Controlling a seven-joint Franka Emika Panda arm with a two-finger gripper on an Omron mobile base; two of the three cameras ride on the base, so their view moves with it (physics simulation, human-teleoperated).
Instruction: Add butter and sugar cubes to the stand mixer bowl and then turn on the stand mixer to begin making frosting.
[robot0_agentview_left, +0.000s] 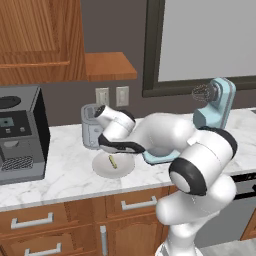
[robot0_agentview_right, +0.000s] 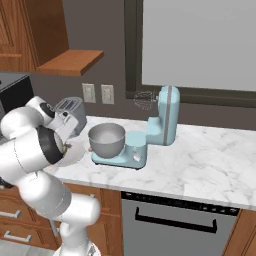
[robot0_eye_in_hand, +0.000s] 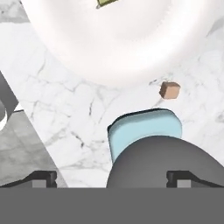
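The butter (robot0_agentview_left: 113, 161) is a small yellow-green stick lying on a pale round plate (robot0_agentview_left: 102, 169). In the hand view one tan sugar cube (robot0_eye_in_hand: 169, 89) rests on the marble between the plate (robot0_eye_in_hand: 109, 48) and a corner of the mixer's blue base (robot0_eye_in_hand: 144, 127). The steel stand mixer bowl (robot0_agentview_right: 106, 139) sits on that base, under the raised head of the light-blue stand mixer (robot0_agentview_right: 164, 120). My gripper (robot0_eye_in_hand: 111, 178) hangs open left of the bowl, fingertips (robot0_eye_in_hand: 41, 177) spread wide and holding nothing. In the left base view my arm hides the bowl.
A grey toaster (robot0_agentview_left: 92, 125) stands against the wall behind the plate. The black coffee machine (robot0_agentview_left: 20, 135) fills the counter's left end. Wall outlets (robot0_agentview_left: 112, 96) and a window (robot0_agentview_left: 205, 40) lie behind. Bare marble (robot0_agentview_right: 210, 165) stretches right of the mixer.
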